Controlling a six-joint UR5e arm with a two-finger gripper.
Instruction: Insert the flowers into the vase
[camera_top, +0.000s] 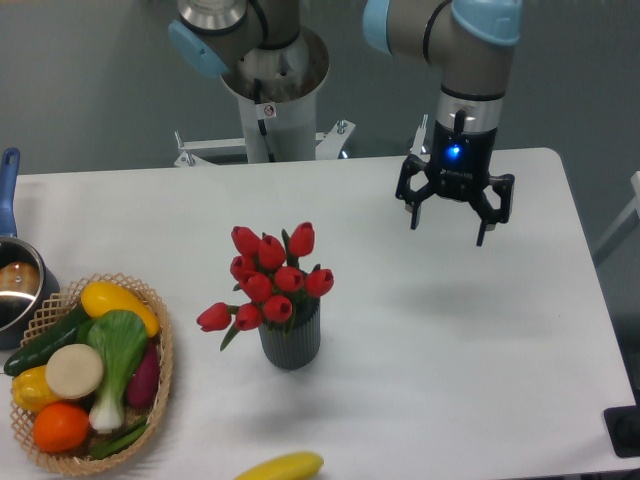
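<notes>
The flowers (268, 280) stand in the vase (291, 342) near the middle of the worktop (480, 380), their stems hidden inside it and one bud drooping left over the rim. The gripper (455, 222) hangs above the far right part of the worktop, fingers (482, 228) apart and empty. A yellow fruit (280, 467) is cut off at the near edge.
</notes>
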